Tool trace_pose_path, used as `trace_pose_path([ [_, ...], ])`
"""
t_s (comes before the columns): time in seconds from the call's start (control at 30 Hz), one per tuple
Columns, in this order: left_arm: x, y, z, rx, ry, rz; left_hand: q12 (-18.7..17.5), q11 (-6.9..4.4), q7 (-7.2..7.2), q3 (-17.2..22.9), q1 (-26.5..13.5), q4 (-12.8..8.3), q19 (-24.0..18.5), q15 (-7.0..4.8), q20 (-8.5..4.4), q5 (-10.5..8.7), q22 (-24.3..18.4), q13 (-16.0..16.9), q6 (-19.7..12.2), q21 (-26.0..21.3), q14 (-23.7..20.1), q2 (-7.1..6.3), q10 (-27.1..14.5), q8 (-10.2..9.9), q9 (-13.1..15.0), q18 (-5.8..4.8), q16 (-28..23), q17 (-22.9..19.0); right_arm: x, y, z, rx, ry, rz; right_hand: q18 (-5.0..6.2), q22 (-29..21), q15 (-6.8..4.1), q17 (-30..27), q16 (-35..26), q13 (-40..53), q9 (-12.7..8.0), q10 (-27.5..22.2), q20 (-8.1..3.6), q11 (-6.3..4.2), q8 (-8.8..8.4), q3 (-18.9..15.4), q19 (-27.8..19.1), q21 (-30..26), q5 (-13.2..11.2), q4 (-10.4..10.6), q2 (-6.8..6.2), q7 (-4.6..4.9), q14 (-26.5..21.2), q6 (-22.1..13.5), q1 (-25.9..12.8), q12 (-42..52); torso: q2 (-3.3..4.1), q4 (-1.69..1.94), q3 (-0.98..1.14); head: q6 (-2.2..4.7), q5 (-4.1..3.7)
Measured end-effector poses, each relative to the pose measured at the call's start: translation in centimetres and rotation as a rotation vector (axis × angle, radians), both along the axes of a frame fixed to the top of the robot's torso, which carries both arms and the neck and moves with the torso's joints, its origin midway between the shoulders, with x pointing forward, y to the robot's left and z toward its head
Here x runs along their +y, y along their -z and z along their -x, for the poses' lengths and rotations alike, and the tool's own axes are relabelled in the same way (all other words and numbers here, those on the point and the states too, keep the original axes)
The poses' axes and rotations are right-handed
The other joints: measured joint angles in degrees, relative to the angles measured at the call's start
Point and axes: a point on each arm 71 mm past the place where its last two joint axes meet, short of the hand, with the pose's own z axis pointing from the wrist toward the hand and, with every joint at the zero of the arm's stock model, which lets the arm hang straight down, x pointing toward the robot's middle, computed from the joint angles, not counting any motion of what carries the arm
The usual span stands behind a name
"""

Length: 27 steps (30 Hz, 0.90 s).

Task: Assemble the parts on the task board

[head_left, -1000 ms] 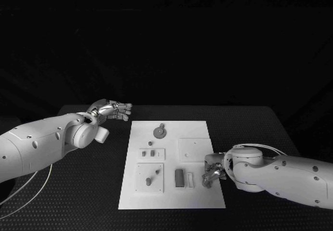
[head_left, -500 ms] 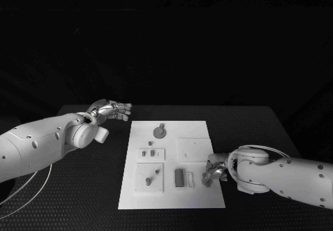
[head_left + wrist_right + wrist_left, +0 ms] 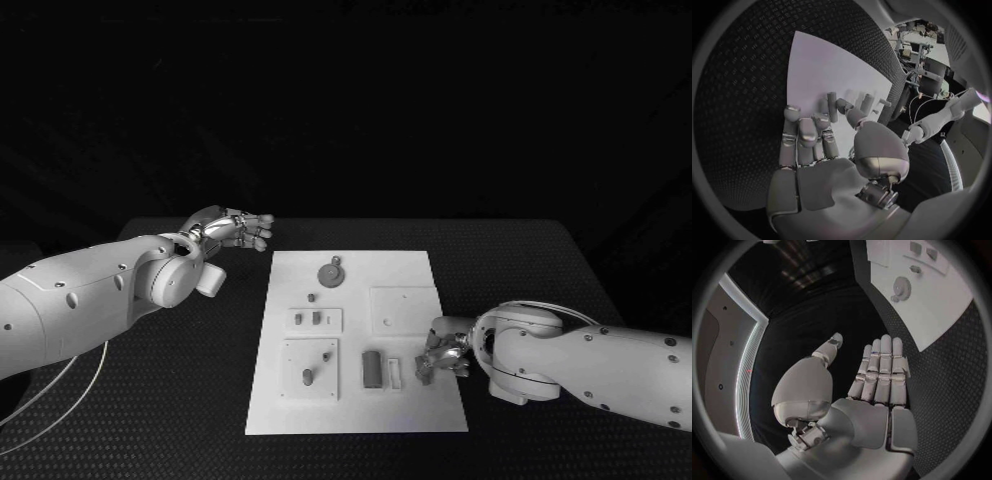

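Note:
The white task board [image 3: 411, 270] lies mid-table. On it are a round gear [image 3: 332, 272], two small pegs [image 3: 307, 319], a small part [image 3: 307, 376] on a square plate, a dark bar [image 3: 372, 368] and a pale bar [image 3: 395, 374]. My right hand [image 3: 438, 358] hovers low at the board's right edge, fingertips just beside the pale bar, holding a small bar between thumb and fingers. In the right wrist view its fingers [image 3: 811, 132] and thumb hold the bar over the board [image 3: 817, 65]. My left hand [image 3: 231, 228] is raised off the board's far-left corner, fingers straight and together [image 3: 879, 375], empty.
A blank square plate [image 3: 404, 308] with a small dot sits on the board's right half. Black textured table [image 3: 173, 380] surrounds the board. The left wrist view shows the board [image 3: 942, 310] and the gear [image 3: 901, 288] beyond the fingers.
My right arm has shifted slightly toward the near edge, and its hand stays at the board's right edge by the bars. The left hand has not moved.

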Motion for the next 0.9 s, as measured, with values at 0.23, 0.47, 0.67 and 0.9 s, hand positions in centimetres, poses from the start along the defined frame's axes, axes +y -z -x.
trace_pose_path([
  [0.23,0.0,0.0,0.0,0.0,0.0,0.0,0.0,0.0,0.0,0.0,0.0,0.0,0.0,0.0,0.0,0.0,0.0,0.0,0.0,0.0,0.0,0.0,0.0,0.0,0.0,0.0,0.0,0.06,0.7,0.0,0.3,0.012,0.006,-0.029,0.01,0.0,0.0,0.0,0.0,0.0,-1.01,-0.01,0.01,-0.01,0.2,0.0,-0.01,0.0,-0.04,0.0,0.22,0.14,0.0,-0.14,0.22,0.0,0.0,0.01,0.0,0.05,0.07],
  [0.47,0.0,0.0,0.0,0.001,0.0,-0.001,0.0,0.0,0.0,0.0,0.0,0.0,0.0,0.0,0.0,0.0,0.04,0.0,0.0,0.0,0.0,0.0,0.0,0.0,0.0,0.0,0.0,0.06,1.9,0.2,0.3,0.041,-0.001,-0.054,0.01,0.0,0.01,-0.01,0.0,0.0,-0.91,-0.02,-0.2,-0.01,0.38,-0.01,0.21,0.0,-0.05,0.0,0.53,0.54,-0.01,-0.54,0.53,0.0,0.0,-0.01,0.02,0.0,0.13],
  [0.67,-0.1,0.0,0.0,0.002,0.002,-0.001,0.0,0.0,-0.12,0.0,0.0,0.0,0.0,0.0,0.0,0.0,0.04,-0.05,-0.12,0.0,0.0,0.0,0.0,0.0,0.01,-0.01,0.0,0.11,2.8,0.3,0.3,0.062,-0.012,-0.065,0.01,0.0,0.02,-0.01,0.0,0.0,-0.97,-0.02,-0.2,-0.02,0.57,-0.16,0.21,0.0,-0.22,0.0,0.54,0.57,-0.01,-0.57,0.54,0.0,0.0,-0.01,0.01,0.01,0.06],
  [0.9,-0.1,0.0,0.0,0.003,0.001,-0.001,0.0,0.0,-0.14,0.0,0.0,0.0,0.0,0.0,0.0,0.0,0.04,-0.04,-0.14,0.0,0.0,0.0,0.0,0.0,0.01,-0.01,0.0,0.11,2.9,0.3,0.4,0.065,-0.008,-0.074,0.01,0.0,0.02,-0.01,0.0,-0.01,-1.01,-0.12,-0.2,-0.12,0.53,-0.16,0.21,0.0,-0.23,-0.01,0.58,0.6,-0.01,-0.6,0.58,-0.01,0.0,0.02,0.01,-0.12,0.08],
])
